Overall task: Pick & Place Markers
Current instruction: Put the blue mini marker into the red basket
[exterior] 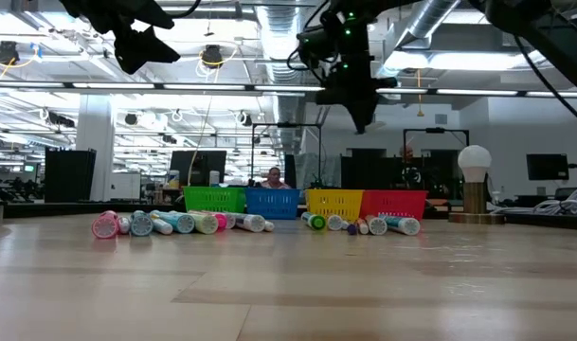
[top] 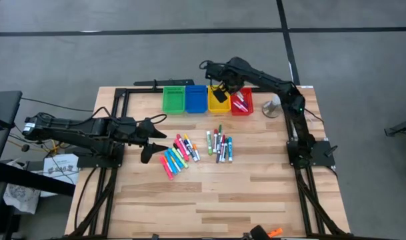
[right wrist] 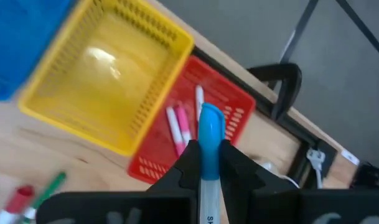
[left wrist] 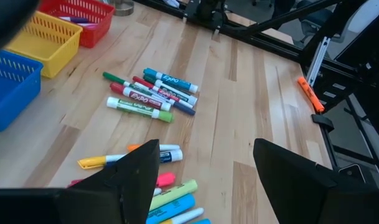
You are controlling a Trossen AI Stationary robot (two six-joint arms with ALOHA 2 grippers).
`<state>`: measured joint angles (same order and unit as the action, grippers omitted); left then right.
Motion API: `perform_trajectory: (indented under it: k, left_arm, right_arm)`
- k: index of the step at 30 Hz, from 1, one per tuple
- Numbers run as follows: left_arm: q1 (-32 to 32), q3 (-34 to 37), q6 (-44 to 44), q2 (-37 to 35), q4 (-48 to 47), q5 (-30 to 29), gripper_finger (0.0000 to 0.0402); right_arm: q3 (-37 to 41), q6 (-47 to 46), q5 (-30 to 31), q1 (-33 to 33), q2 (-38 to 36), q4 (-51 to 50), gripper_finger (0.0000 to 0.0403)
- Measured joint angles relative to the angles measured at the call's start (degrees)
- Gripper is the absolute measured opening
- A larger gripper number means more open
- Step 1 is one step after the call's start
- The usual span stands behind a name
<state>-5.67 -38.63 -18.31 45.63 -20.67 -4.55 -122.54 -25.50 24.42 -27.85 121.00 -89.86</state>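
Two heaps of markers lie on the wooden table: pink, yellow and cyan ones (top: 178,155) on the left, and red, green and blue ones (top: 219,145) (left wrist: 153,94) on the right. Along the far edge stand a green (top: 173,99), a blue (top: 196,99), a yellow (top: 219,101) and a red bin (top: 243,103). My right gripper (top: 221,92) (right wrist: 208,152) hangs above the yellow bin, near the red one, shut on a blue-capped marker (right wrist: 209,127). My left gripper (top: 160,133) (left wrist: 205,152) hovers open, left of the left heap. My right gripper pinches the blue-capped marker between its two fingers (right wrist: 189,155), at the base of the cap (right wrist: 209,149). The fingers lie along the marker and slant steeply down. The cap end sticks out past the fingertips. The marker is lifted clear above the bins.
The red bin holds a few pink and red markers (right wrist: 180,127). A white globe on a stand (top: 274,107) (exterior: 474,170) is right of the red bin. An orange thing (top: 275,232) lies at the near edge. The near half of the table is bare wood.
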Motion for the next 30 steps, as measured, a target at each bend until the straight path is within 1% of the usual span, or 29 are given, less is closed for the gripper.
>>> perform_trajectory:
  k: [2,4,10,13,18,25,30]
  left_arm:
    - [0.0,0.0,0.0,-0.22,-0.25,-0.16,0.026]
    - [0.0,0.0,-0.01,-0.35,-0.18,-0.47,0.026]
    - [0.03,0.0,-0.28,-0.28,-0.37,-1.43,0.026]
    - [0.04,0.0,-0.45,-0.28,-0.35,-1.62,0.026]
    - [0.04,0.0,-0.96,-0.28,-0.34,-2.29,0.026]
    - [0.04,0.0,-1.47,-0.26,-0.34,-2.51,0.026]
    - [-0.01,0.0,-1.49,-0.26,-0.34,-2.5,0.026]
  right_arm:
    - [4.59,-0.15,0.02,-0.06,-1.23,1.17,0.0024]
    - [10.34,-0.77,-0.08,-0.37,-2.69,4.58,0.003]
    - [28.53,-2.28,-1.87,-1.3,-8.9,20.2,0.0026]
    - [33.89,-3.01,-1.94,-1.92,-11.02,24.35,0.0033]
    - [37.38,-4.46,-1.15,-2.28,-11.71,25.71,0.0066]
    - [37.62,-4.48,0.36,-1.59,-11.13,28.17,0.0095]
    - [37.62,-4.48,1.1,-1.41,-11.38,28.25,0.0125]
